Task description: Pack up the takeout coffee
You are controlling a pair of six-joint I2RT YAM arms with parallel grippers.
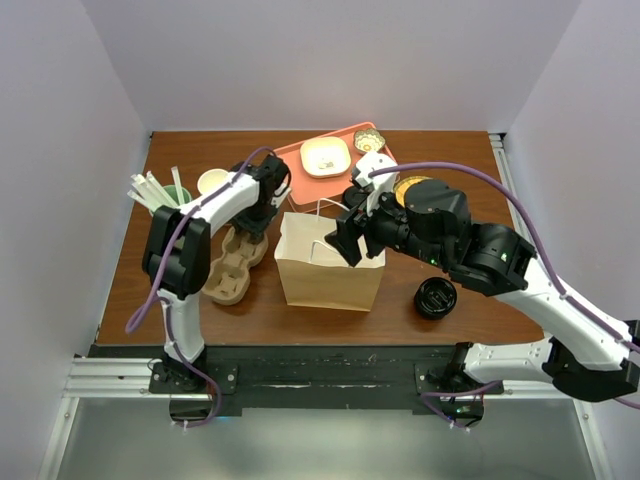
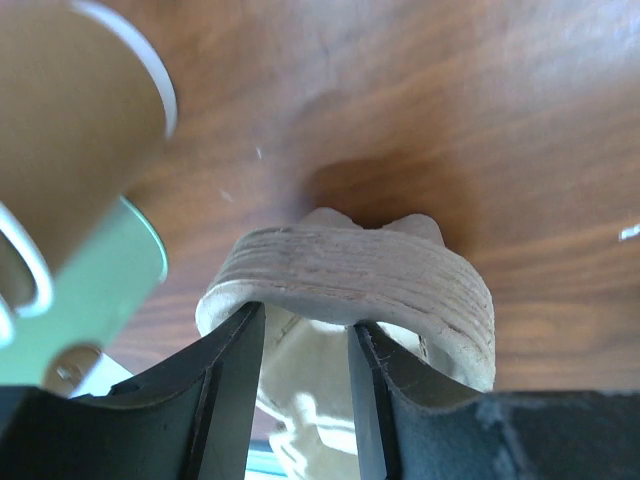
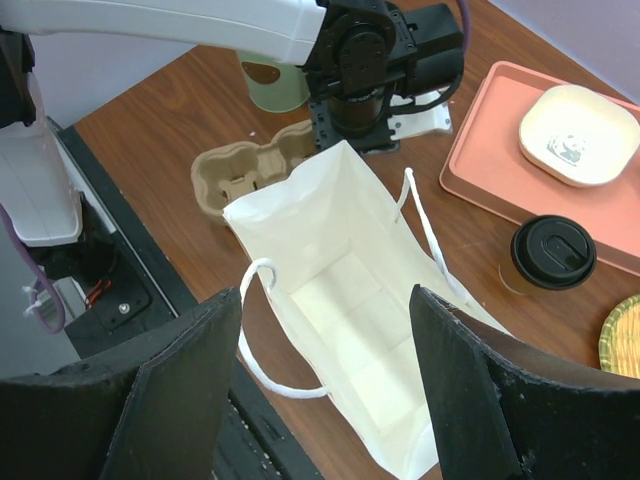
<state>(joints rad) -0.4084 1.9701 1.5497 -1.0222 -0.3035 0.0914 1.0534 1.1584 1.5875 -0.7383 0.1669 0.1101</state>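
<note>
Our right tool (image 3: 325,300) hangs with its fingers spread wide, gripping nothing, directly above the open mouth of the bag (image 1: 330,275). The bag stands upright on the table (image 1: 200,150). Between the fingers we look down onto the bag's white inside and its floor. The coffee (image 3: 553,255) stands upright on the table beyond the bag, on this tool's right-finger side. Its black lid is on, it is just beside the edge of the tray (image 3: 480,170), and it is clear of both fingers. From above, the right arm partly hides it. A plate (image 3: 578,135) lies on the tray, farther out on the same side.

Our left tool (image 2: 305,325) is down at the carrier (image 2: 350,270), which lies on the table just beside the bag, across it from the right tool. Its fingers stand a little apart with pulp showing in the gap and their tips at the rim of one well. We cannot tell whether they pinch it. To this tool's left a paper cup (image 2: 70,130) and a green cup (image 2: 90,300) show, blurred.
</note>
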